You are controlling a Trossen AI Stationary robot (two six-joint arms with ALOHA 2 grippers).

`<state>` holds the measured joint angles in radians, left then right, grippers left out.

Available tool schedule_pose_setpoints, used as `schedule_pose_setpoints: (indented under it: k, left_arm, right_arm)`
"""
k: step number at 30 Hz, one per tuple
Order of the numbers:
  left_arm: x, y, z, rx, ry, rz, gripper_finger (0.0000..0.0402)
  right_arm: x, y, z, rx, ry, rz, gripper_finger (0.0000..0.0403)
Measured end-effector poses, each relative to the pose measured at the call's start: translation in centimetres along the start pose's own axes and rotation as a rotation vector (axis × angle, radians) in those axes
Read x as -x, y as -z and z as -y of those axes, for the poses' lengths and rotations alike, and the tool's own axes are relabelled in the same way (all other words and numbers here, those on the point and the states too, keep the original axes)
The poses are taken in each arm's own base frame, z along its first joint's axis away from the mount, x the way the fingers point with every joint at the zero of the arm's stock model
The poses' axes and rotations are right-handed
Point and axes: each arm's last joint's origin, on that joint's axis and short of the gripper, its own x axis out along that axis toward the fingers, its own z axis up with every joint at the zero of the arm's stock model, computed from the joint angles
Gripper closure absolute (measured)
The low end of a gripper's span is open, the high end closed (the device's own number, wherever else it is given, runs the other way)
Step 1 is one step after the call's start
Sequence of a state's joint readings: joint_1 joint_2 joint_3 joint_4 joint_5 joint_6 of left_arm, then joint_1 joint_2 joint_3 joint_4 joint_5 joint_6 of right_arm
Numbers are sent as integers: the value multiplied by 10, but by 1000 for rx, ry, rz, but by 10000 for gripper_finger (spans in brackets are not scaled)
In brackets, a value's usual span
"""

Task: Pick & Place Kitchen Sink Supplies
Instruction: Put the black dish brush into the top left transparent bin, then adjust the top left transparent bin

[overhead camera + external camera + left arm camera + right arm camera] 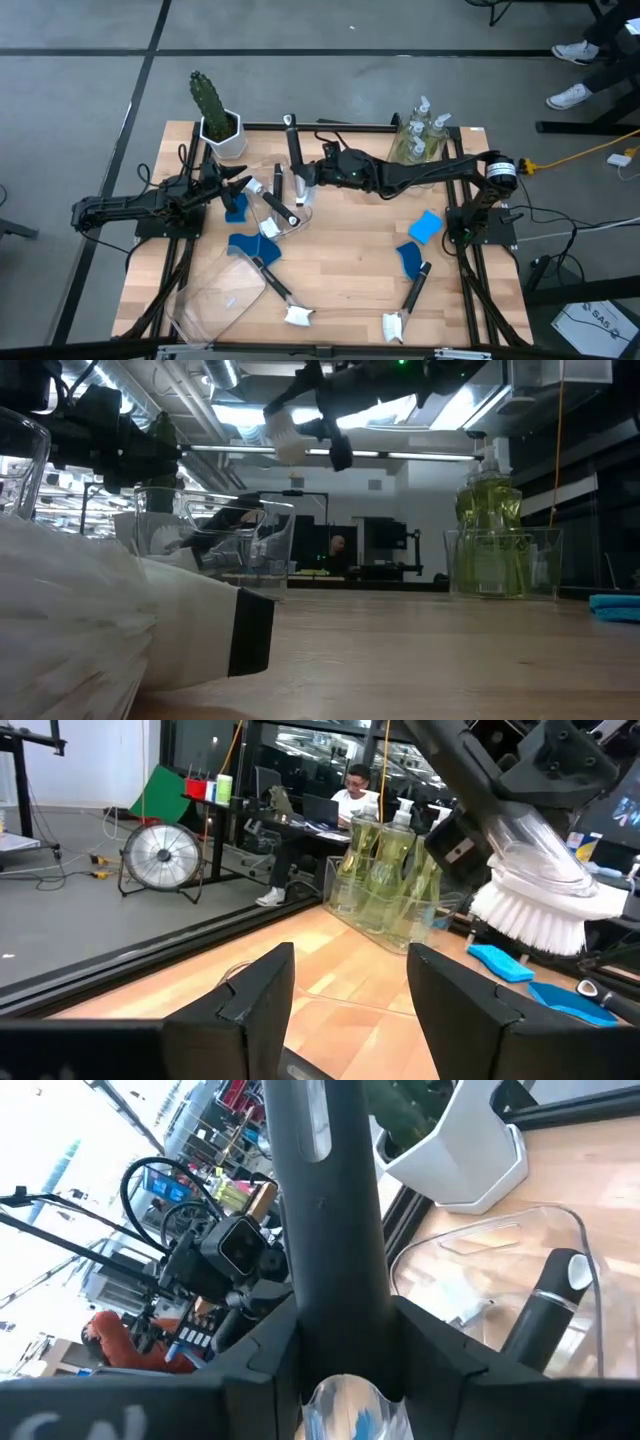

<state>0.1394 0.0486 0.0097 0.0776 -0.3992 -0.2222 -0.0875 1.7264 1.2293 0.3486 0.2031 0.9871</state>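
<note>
My right gripper (308, 178) is shut on a black-handled dish brush (293, 150) with a white head (530, 910), above a clear bin (262, 200). That bin holds two other brushes. My left gripper (240, 183) waits open at the table's left, its fingers (255, 995) around nothing. Soap bottles (425, 135) stand in a clear bin at the far right. Blue sponges (425, 225) (243, 245) and two more brushes (280, 290) (405, 305) lie on the table. My right gripper pinches the brush's black handle (335, 1280) between its two fingers (425, 1350), near the head end. The fingers come about level from the table's right and lie across the handle. The brush hangs clear, its handle pointing up, bristles (285, 440) down.
A potted cactus (212, 110) stands at the far left corner. A second clear bin (225, 295) lies on its side near the front left. A person (352, 782) sits at a desk beyond the table.
</note>
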Motion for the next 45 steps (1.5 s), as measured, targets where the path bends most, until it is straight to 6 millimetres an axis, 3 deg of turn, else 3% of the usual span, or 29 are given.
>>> schedule_pose_setpoints:
  k: [7,12,17,23,45]
  left_arm:
    - [0,0,0,0,1,0,210]
    - [0,0,0,0,0,0,211]
    - [0,0,0,0,1,0,212]
    - [0,0,0,0,1,0,212]
    - [0,0,0,0,1,1,210]
  right_arm:
    - [-19,19,9,1,-6,-32,277]
    - [-44,25,1,64,-7,-108,276]
    - [-59,31,3,161,134,-267,269]
    - [-62,23,8,231,238,-334,234]
    - [-66,15,4,243,94,-354,149]
